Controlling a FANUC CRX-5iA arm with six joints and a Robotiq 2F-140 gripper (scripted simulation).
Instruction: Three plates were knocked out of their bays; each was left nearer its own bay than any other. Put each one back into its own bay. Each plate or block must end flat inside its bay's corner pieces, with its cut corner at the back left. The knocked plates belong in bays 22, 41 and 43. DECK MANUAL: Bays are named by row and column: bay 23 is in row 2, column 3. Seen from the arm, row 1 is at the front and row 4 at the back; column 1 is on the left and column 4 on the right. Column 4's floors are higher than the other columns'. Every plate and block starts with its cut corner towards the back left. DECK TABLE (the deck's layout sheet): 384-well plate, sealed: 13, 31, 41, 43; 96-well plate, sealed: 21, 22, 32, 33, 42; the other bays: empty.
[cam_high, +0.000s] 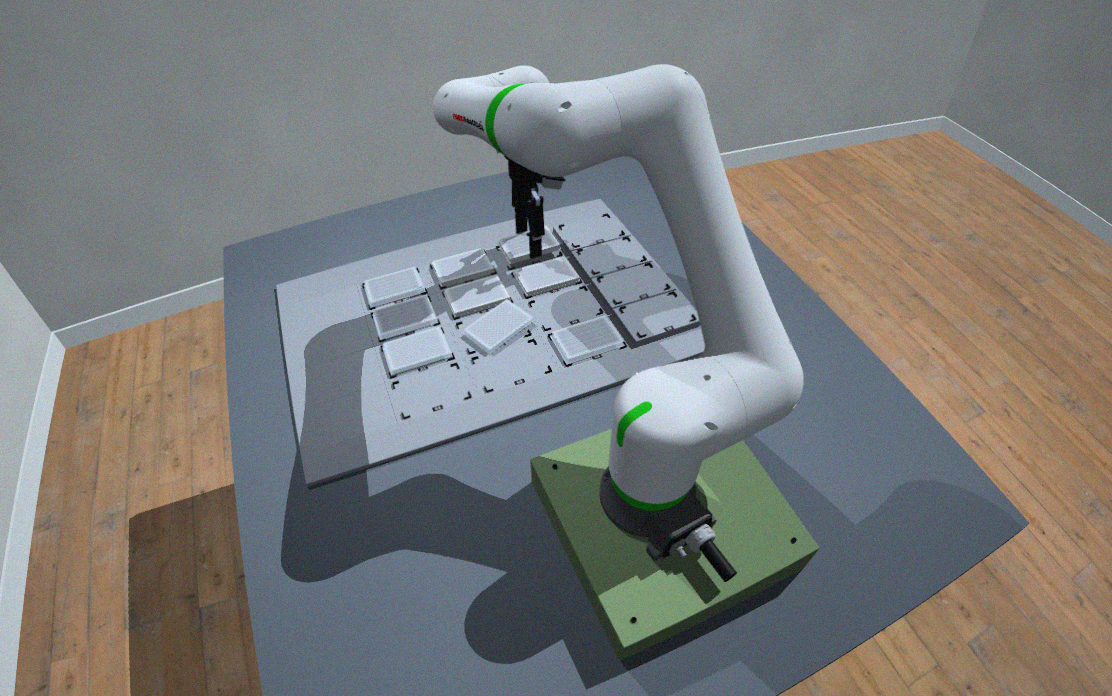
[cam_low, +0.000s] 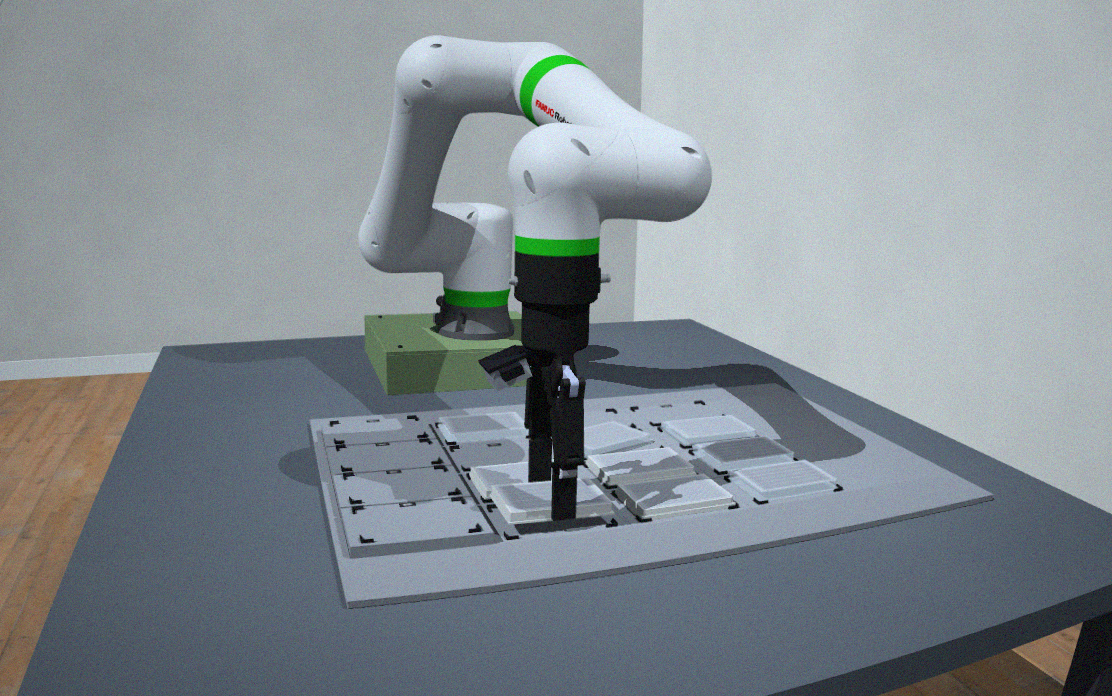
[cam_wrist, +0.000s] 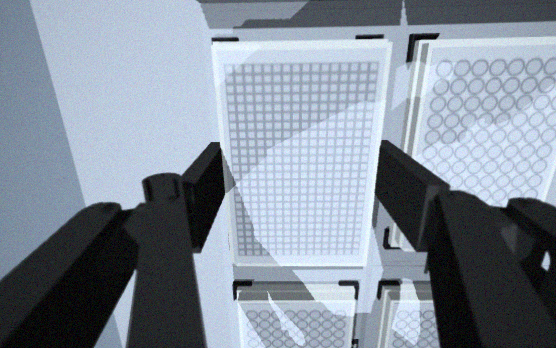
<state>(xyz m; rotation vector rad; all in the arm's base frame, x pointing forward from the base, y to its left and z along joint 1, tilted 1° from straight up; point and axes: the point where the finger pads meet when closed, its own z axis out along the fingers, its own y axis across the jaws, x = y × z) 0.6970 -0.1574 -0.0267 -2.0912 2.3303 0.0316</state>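
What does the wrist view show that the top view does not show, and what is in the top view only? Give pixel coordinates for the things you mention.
Only the wrist view: clear well shapes, small squares on the held plate (cam_high: 517, 247) (cam_low: 523, 499) (cam_wrist: 301, 160) and round rings on the plate beside it (cam_high: 548, 277) (cam_low: 494, 473) (cam_wrist: 487, 115).

Only the top view: the green base block (cam_high: 574, 492) (cam_low: 451, 369) and the plate lying turned askew (cam_high: 498, 326) (cam_low: 611, 437).

Both: the gripper (cam_high: 528, 241) (cam_low: 551, 496) (cam_wrist: 298, 164), with the held plate between its fingers, and black corner pieces (cam_high: 404, 415) (cam_low: 366, 538) (cam_wrist: 422, 40).
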